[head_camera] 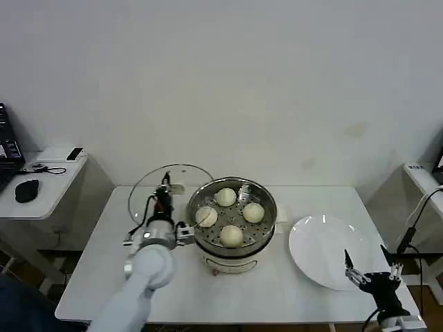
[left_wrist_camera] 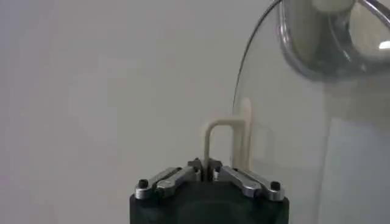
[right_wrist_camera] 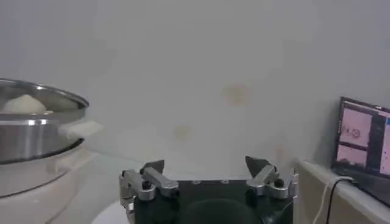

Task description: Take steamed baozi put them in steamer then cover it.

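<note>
left hand [left_wrist_camera: 209,176] clamped on cover [head_camera: 149,188] handle; no legible writing.

Even, soft white light, no hard shadows. Faint shade under the steamer [head_camera: 232,214]; bright glints on its steel rim. Glass cover [head_camera: 149,190] shows glare. Wrist views soft, near gripper bodies dark

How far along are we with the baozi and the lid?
Loading looks done: four steamed baozi sit in the steamer and the white plate is bare. In hand: the left gripper is shut on the cover handle. Left: setting it on the steamer. The right gripper waits open by the plate.
</note>
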`<state>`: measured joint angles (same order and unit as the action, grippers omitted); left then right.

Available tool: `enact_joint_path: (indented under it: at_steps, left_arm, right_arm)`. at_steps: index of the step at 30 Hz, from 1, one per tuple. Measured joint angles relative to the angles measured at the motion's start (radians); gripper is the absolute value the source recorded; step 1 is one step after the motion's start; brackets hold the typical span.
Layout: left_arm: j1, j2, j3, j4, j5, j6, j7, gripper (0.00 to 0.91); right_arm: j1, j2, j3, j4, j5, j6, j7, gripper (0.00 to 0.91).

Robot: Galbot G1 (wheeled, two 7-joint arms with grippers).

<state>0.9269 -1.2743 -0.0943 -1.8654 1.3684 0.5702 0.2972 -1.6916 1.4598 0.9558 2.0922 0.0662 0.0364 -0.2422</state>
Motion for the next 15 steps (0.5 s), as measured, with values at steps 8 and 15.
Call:
enact_joint_path:
  at_steps: [8,15]
  left_arm:
    - [-0.028,-0.117,0.071,0.032,0.116,0.024,0.057,0.0]
    - [-0.032,-0.193,0.125,0.051,0.188,0.031,0.081,0.0]
  right_arm:
    - [0.004,0.01,-0.028,-0.016,-0.028,0.009,0.001,0.907]
    - [0.007,0.019,-0.046,-0.023,-0.045,0.012,0.002,0.907]
